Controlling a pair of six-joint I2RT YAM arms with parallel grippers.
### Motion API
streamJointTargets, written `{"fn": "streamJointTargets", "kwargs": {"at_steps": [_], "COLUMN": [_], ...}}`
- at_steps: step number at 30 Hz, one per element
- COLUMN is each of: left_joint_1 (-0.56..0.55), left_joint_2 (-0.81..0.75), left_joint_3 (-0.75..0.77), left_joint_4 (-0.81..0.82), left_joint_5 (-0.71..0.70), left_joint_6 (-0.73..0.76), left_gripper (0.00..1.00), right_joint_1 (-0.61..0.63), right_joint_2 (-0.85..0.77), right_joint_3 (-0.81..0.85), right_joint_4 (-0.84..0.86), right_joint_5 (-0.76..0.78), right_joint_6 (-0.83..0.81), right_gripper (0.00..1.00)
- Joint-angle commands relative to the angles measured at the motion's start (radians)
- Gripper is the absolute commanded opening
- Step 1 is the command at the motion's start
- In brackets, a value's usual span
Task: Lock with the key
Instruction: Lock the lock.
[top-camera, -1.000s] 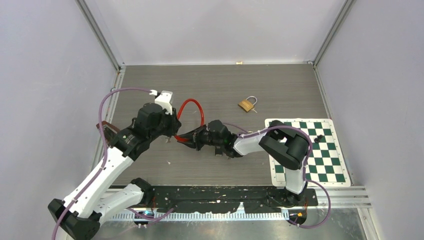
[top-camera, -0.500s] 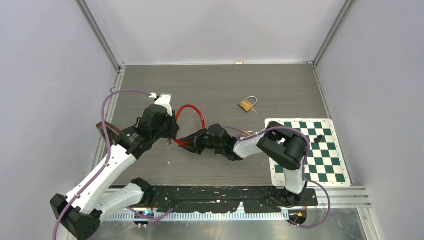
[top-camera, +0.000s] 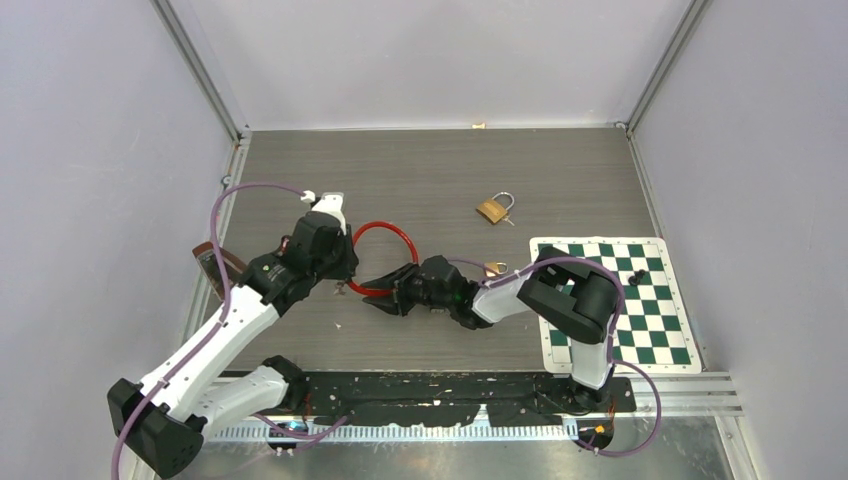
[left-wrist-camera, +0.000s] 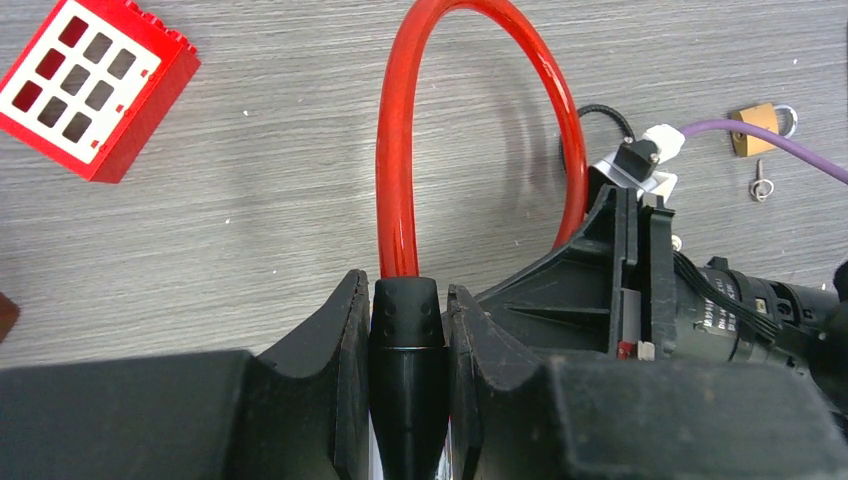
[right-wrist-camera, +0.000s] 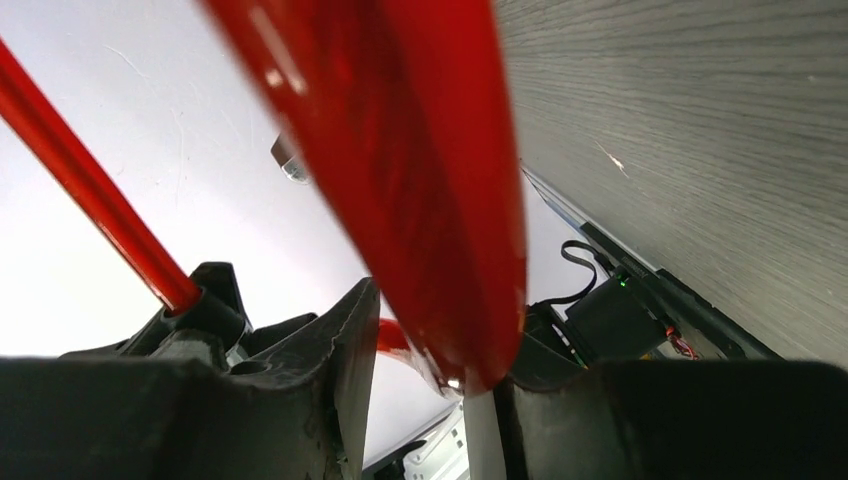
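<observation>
Midair, the left gripper clamps the black barrel of the red cable lock. The right gripper is opening around its red loop.

We hold mid-table | left arm stretched forward, wrist bent inward, left gripper clamped on the red cable lock at its black end | right arm folded across leftward, right gripper opening around the lock's cable, facing our left.
</observation>
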Motion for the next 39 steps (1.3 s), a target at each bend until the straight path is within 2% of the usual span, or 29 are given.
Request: {"fn": "streamJointTargets", "kwargs": {"at_steps": [1,13,17,21,25,27,29,32,33,36,39], "left_joint_1": [0.000,0.000,0.002,0.001,0.001,0.002,0.001,0.002,0.001,0.001,0.002], "left_joint_2": [0.001,-0.005,0.006,0.016,0.021,0.025,0.036,0.056,0.063,0.074,0.074], "left_joint_3": [-0.030,-0.025,-0.011,0.004,0.041,0.066,0.095,0.134,0.146,0.172,0.174], "left_joint_4": [0.004,0.021,0.024,0.028,0.009,-0.008,-0.027,-0.065,-0.077,-0.105,-0.117], "left_joint_5": [-0.034,-0.074,-0.089,-0.065,-0.035,-0.018,0.005,0.041,0.056,0.104,0.124], "left_joint_6": [0.005,0.014,0.041,0.046,0.048,0.041,0.024,-0.010,-0.025,-0.051,-0.059], "left_gripper": [0.00,0.00,0.00,0.00,0.00,0.00,0.00,0.00,0.00,0.00,0.00], "right_joint_1": [0.015,0.015,0.009,-0.040,-0.146,-0.208,-0.283,-0.319,-0.321,-0.309,-0.291], "right_joint_2": [-0.065,-0.082,-0.094,-0.144,-0.277,-0.336,-0.376,-0.423,-0.428,-0.459,-0.508], "right_joint_3": [0.020,-0.027,-0.050,-0.095,-0.114,-0.085,-0.041,0.035,0.077,0.122,0.082], "right_joint_4": [0.248,0.239,0.235,0.197,0.009,-0.117,-0.235,-0.356,-0.412,-0.463,-0.373], "right_joint_5": [0.025,0.048,0.038,0.013,-0.020,-0.046,-0.072,-0.077,-0.075,-0.078,-0.144], "right_joint_6": [0.423,0.412,0.387,0.249,-0.056,-0.331,-0.520,-0.778,-0.920,-1.168,-1.407], "right_gripper": [0.39,0.58,0.58,0.53,0.51,0.53,0.54,0.57,0.57,0.57,0.57]}}
